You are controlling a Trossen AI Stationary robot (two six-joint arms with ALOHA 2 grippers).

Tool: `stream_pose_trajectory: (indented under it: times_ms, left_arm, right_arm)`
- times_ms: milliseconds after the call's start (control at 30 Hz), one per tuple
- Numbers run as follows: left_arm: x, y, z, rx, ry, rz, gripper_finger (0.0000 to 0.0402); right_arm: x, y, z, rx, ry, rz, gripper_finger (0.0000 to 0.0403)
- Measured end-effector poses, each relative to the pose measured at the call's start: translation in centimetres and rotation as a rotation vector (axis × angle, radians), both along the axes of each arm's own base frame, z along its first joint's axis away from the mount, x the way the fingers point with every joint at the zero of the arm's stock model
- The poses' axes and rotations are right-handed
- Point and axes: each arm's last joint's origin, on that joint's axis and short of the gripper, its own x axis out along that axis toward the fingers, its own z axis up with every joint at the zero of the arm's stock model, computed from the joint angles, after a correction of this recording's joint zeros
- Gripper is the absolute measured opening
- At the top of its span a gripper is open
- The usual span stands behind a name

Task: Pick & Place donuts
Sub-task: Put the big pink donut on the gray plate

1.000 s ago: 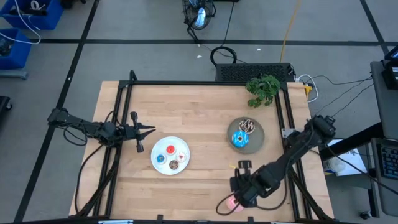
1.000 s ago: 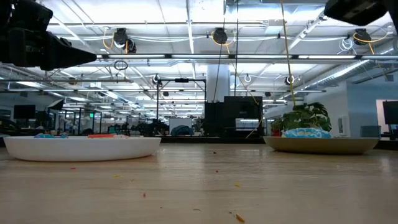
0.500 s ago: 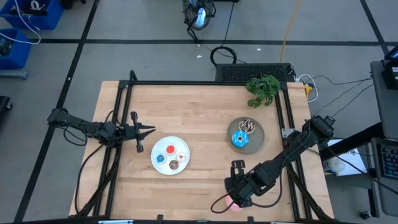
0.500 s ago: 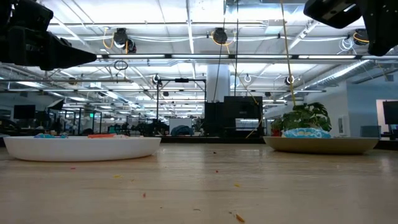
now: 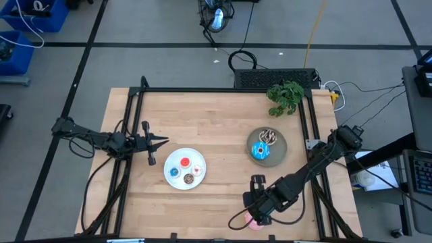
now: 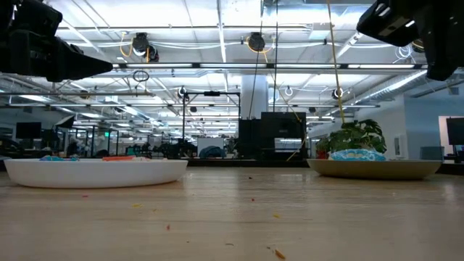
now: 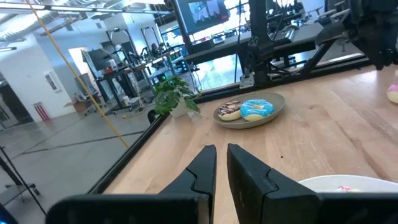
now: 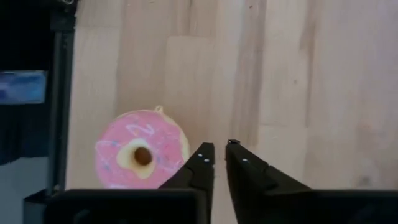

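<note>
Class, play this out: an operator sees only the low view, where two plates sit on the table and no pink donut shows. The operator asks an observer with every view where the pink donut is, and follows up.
Observer: The pink-iced donut lies flat on the table's near edge, outside both plates.
Operator: Is an end effector on it?
Observer: No. The right end effector hovers beside it, fingers nearly together, holding nothing.
Operator: What is on the grey plate?
Observer: The grey plate holds the blue-iced donut and the chocolate donut.

bare wood between white plate [image 5: 175, 179] and grey plate [image 5: 279, 152], plant [image 5: 285, 95] at far edge
</note>
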Motion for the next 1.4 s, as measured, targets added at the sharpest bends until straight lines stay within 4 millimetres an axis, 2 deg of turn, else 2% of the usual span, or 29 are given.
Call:
stream_pose_trajectory:
  times_ms: [300, 467, 700, 900, 1400]
  left_arm:
    - [0.0, 0.0, 0.1, 0.049, 0.004, 0.0, 0.0047]
    - [0.0, 0.0, 0.3, 0.086, -0.014, 0.002, 0.0047]
    - [0.0, 0.0, 0.4, 0.15, -0.001, 0.003, 0.0047]
    - [0.0, 0.0, 0.4, 0.166, 0.002, 0.004, 0.0047]
    - [0.0, 0.0, 0.4, 0.148, -0.001, 0.003, 0.0047]
  right_arm:
    - [-1.3, 1.7, -0.2, 0.024, 0.022, 0.048, 0.0133]
    - [-1.0, 2.0, -0.2, 0.046, -0.019, 0.062, 0.0205]
    - [-0.9, 2.1, -1.8, 0.072, -0.08, 0.114, 0.0274]
    - [-1.6, 1.5, -3.6, 0.046, -0.035, 0.107, 0.0294]
    - [-2.3, 1.1, -6.3, 0.135, -0.05, 0.093, 0.0286]
